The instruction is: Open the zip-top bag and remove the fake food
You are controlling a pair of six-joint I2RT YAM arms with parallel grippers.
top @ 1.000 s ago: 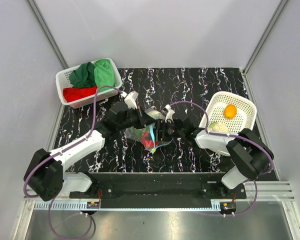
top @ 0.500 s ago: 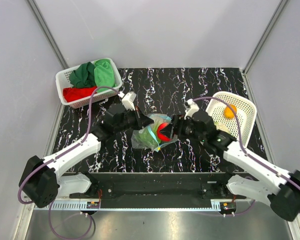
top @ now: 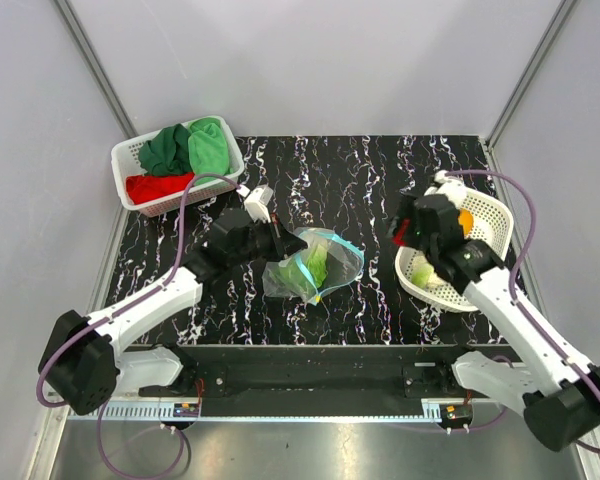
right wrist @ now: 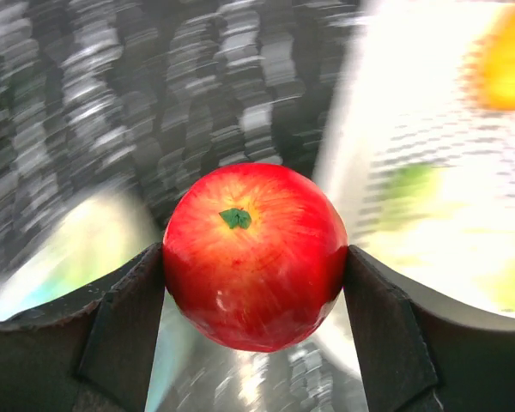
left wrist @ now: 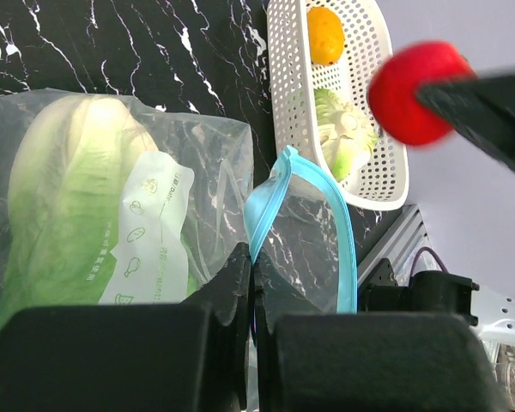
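Zip-top bag point(top: 340, 255) open on desk point(top: 380, 170), rim pinched shut in left claw point(left wrist: 251, 283).
Right claw point(top: 404, 230) clamps red apple point(right wrist: 253, 257) near basket point(top: 490, 212); release pending.
Orange point(top: 462, 222), cabbage piece point(top: 423, 272) in basket.
Green leafy pieces point(left wrist: 69, 197) left in bag.

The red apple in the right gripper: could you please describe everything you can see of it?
The red apple is a round, glossy, plastic-looking piece, red with faint yellow streaks and a small green leaf mark on top. It is outside the zip-top bag, clamped at its sides between the right gripper's dark fingers and held in the air beside the white basket. Nothing else touches it.
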